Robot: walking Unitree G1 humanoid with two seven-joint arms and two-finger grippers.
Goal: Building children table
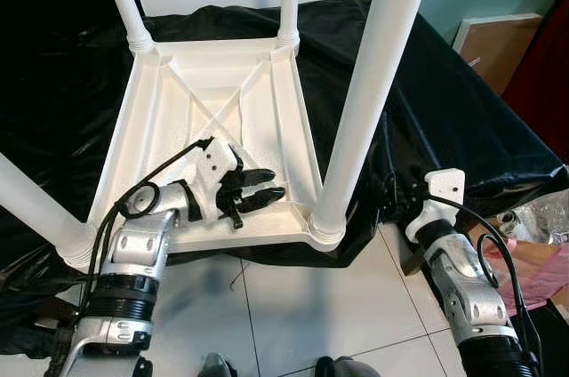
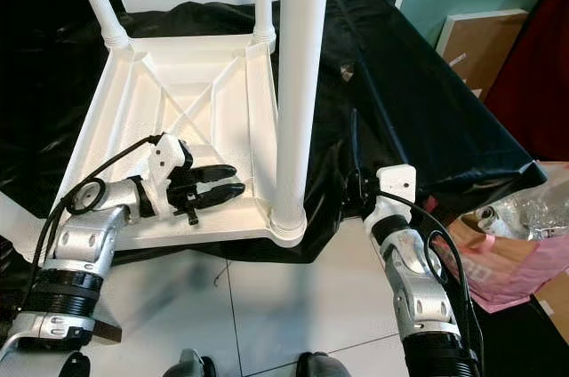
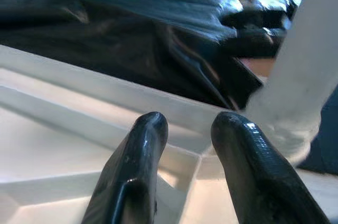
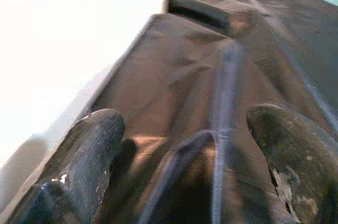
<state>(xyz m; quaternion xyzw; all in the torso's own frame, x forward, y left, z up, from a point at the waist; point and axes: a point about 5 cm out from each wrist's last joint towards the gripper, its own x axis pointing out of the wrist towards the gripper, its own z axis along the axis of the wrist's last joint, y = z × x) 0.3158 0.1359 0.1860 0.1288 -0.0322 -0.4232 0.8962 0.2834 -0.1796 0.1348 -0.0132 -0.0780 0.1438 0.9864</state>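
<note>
Upturned white table [image 1: 222,119] on black sheet [image 1: 444,101]; left gripper [image 1: 267,188] slightly spread inside its underside, empty; right gripper [image 4: 185,145] spread, apparently against sheet.

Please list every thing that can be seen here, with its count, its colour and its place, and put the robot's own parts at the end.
children table: 1, white, upside down on the black sheet, before the robot.
table legs: 4, white, standing up from the corners of the table.
black sheet: 1, black, spread under the table and hanging toward the floor.
board: 1, brown with a white edge, leaning at the far right.
pink bag: 1, pink, on the floor at the right.
floor: white tiles, below.
left gripper: 1, black fingers apart, over the table's underside near its front rim.
right gripper: 1, black fingers apart, against the sheet.
</note>
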